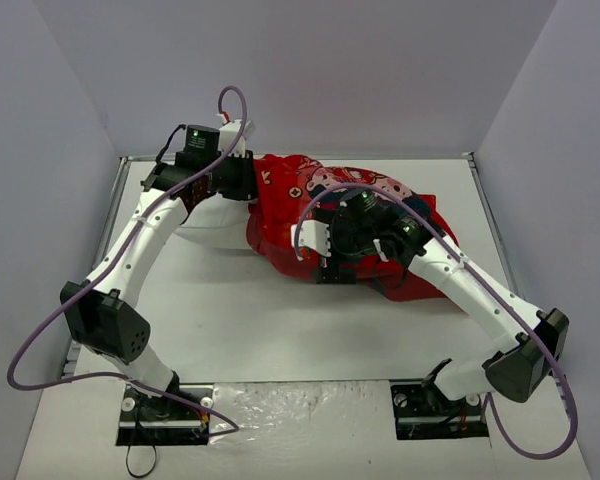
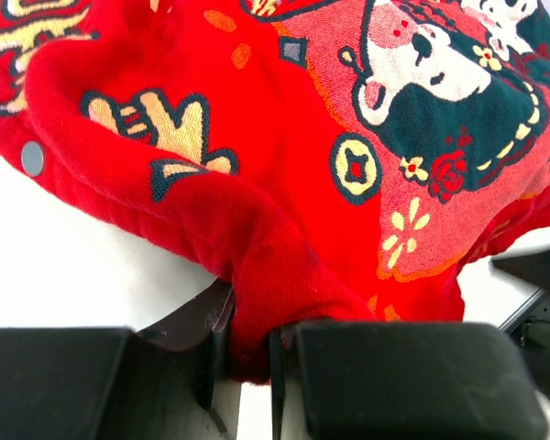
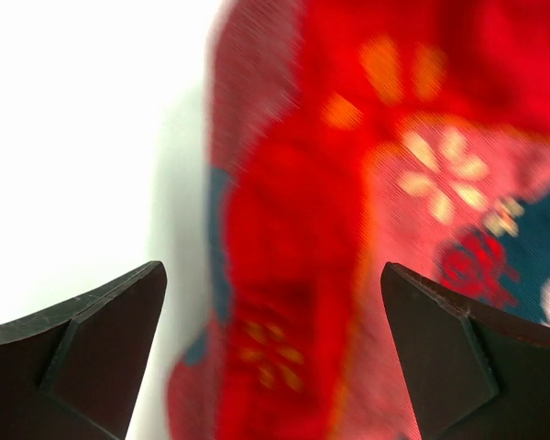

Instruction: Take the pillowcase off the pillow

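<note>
Soft, limp, light pillowcase [image 1: 280,238] mid-frame on the counter [image 1: 280,330], bunched over the white pillow [image 1: 212,236] peeking out at left. Pinched at an edge fold by the clenched left fingers [image 2: 206,348] — likely to stretch, not slip. Hovered over by the right fingers [image 3: 110,330], spread wide, empty — best taken at the loose hem.

Matt, nubby woven cloth pillowcase [image 2: 284,192]
</note>
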Available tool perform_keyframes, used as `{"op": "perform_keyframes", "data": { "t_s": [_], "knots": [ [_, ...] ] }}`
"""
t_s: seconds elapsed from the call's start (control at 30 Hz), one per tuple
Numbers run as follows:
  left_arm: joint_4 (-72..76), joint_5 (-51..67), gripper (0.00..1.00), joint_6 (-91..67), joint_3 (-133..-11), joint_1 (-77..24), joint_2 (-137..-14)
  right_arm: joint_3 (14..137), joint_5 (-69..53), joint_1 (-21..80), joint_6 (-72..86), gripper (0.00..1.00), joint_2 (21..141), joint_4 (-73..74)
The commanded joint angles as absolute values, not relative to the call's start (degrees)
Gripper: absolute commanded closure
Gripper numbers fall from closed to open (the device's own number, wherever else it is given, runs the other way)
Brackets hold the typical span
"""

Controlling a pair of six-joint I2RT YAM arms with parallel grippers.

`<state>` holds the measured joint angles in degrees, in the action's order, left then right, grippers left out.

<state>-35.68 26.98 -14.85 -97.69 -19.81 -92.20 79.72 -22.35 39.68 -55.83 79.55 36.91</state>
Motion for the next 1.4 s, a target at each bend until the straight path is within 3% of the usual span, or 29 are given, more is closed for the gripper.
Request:
{"op": "perform_keyframes", "data": {
  "t_s": [0.0,0.17,0.37,0.43,0.47,0.5,0.53,0.57,0.7,0.77,0.8,0.9,0.97,1.07,1.2,1.37],
  "knots": [
    [-31.02,28.21,0.98,-16.96,-102.13,-20.13,-91.67,76.56,-21.90,43.32,-47.21,0.00,76.56,31.66],
    [-30.59,28.30,0.98,-18.01,-102.30,-19.86,-92.28,68.91,-3.63,47.80,-35.70,0.00,76.46,17.06],
    [-29.97,28.39,0.98,-18.98,-102.39,-19.51,-92.55,65.14,3.66,51.85,-35.68,0.00,78.57,10.22],
    [-29.88,28.48,0.98,-19.07,-102.48,-19.51,-92.37,64.08,10.71,51.25,-37.43,0.20,80.94,5.11],
    [-29.88,28.39,0.98,-19.07,-102.48,-19.51,-92.11,65.29,11.24,50.37,-37.01,0.38,81.82,4.84],
    [-29.88,28.39,0.98,-18.99,-102.39,-19.42,-92.02,66.35,10.81,49.49,-35.96,0.72,82.87,5.36],
    [-29.97,28.39,0.98,-18.81,-102.04,-19.34,-91.76,67.58,9.07,48.70,-35.08,0.91,83.14,6.49],
    [-29.97,28.30,0.98,-18.46,-101.87,-18.99,-91.15,68.63,7.23,47.39,-34.72,1.00,83.06,7.63],
    [-29.71,29.17,0.98,-17.49,-99.94,-17.41,-89.39,72.32,-5.59,43.52,-37.68,1.00,79.12,15.00],
    [-29.18,29.62,0.97,-15.56,-98.97,-17.05,-87.55,74.87,-19.03,37.75,-41.11,1.00,77.88,19.75],
    [-28.83,29.45,0.91,-14.77,-98.88,-17.05,-86.84,77.67,-22.73,35.79,-43.13,1.00,77.18,24.04],
    [-28.04,29.27,0.43,-10.65,-98.61,-17.14,-83.16,80.76,-31.01,28.95,-46.58,1.00,76.47,27.85],
    [-27.69,27.78,0.27,-6.27,-98.18,-17.14,-79.64,82.87,-34.61,25.94,-46.50,1.00,76.29,28.47],
    [-29.44,25.75,0.21,-0.19,-96.60,-17.14,-75.51,84.81,-36.30,21.89,-45.79,1.00,76.11,29.00],
    [-36.27,27.42,0.20,8.95,-93.70,-17.93,-72.16,86.66,-38.23,18.29,-44.65,1.00,76.29,29.00],
    [-44.11,25.23,0.20,25.71,-89.92,-28.37,-69.00,89.56,-39.11,16.44,-44.03,1.00,77.17,28.83]
  ]
}}
